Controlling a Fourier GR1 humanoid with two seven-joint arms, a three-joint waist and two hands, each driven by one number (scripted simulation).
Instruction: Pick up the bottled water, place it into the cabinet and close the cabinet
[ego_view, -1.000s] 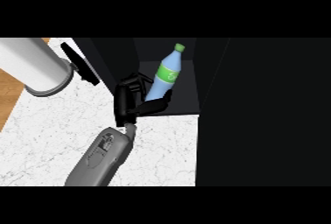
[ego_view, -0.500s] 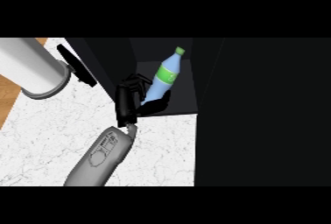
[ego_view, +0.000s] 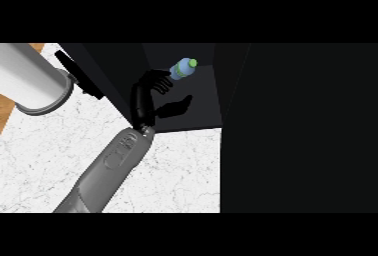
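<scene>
Shows only the left hand (ego_view: 144, 102), carried on a grey forearm (ego_view: 111, 165) slanting up from 7 o'clock across the white marbled counter (ego_view: 173, 170). Ends with the wrist just over the counter's far edge and the palm inside the dark open cabinet (ego_view: 199, 102), near the picture's centre. Points from there toward 1 o'clock. Stands half open: fingers (ego_view: 159, 82) bent over at the top, thumb (ego_view: 179, 105) splayed out toward 3 o'clock and well apart from them. Wraps round nothing that can be seen.

Finds the bottled water (ego_view: 183, 69) inside the cabinet, at 1 o'clock from the palm, just beside the bent fingertips. Cannot tell whether touching them or just clear. Tilts with its green cap (ego_view: 192, 63) toward 1 o'clock and lies apart from the thumb.

At 10 o'clock, shows a pale cylinder (ego_view: 29, 75) with a black strip (ego_view: 77, 75) just beside it; cannot tell what either is.
</scene>
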